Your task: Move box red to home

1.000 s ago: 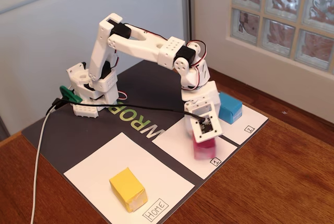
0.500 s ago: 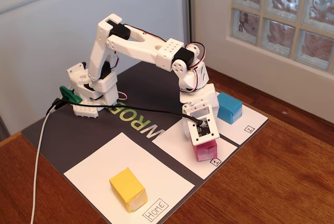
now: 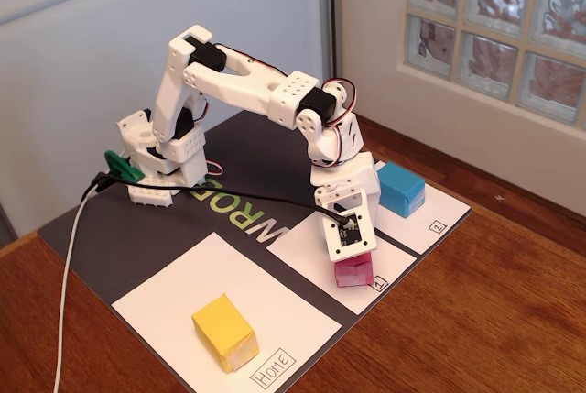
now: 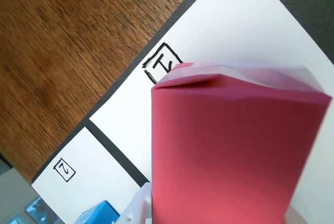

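In the fixed view the red box [image 3: 353,271] sat at the lower right of centre, on the white sheet marked "1" [image 3: 307,245] by its label corner, directly under the arm's fingers [image 3: 352,260], which came down on it from above. The wrist view showed the red box [image 4: 235,156] filling the lower right of the frame right against the camera, so the fingers looked clamped on it, though the tips themselves were hidden. The large home sheet [image 3: 188,297] lay toward the lower left of the fixed view, with a yellow block [image 3: 223,331] near its label, so the carry would need to run leftward across the dark strip onto bare paper.
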You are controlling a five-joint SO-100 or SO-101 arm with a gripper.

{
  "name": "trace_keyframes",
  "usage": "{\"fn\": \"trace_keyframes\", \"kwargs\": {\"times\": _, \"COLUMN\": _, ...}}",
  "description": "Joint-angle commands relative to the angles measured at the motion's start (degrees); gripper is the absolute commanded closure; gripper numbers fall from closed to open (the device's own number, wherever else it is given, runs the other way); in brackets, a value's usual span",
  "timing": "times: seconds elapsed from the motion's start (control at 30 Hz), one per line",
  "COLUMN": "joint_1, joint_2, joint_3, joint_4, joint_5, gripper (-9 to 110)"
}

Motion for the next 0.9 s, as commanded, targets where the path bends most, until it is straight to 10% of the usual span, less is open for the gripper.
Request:
{"fn": "trace_keyframes", "kwargs": {"times": 0.0, "joint_1": 0.7, "joint_2": -0.53, "joint_3": 0.26, "joint_4": -0.62, "joint_5": 62.4, "gripper": 79}}
{"fn": "trace_keyframes", "kwargs": {"times": 0.33, "joint_1": 0.79, "joint_2": -1.41, "joint_3": 0.26, "joint_4": -1.67, "joint_5": 63.63, "gripper": 102}}
{"fn": "trace_keyframes", "kwargs": {"times": 0.87, "joint_1": -0.26, "joint_2": 3.08, "joint_3": -5.01, "joint_4": 2.99, "joint_5": 47.2, "gripper": 102}}
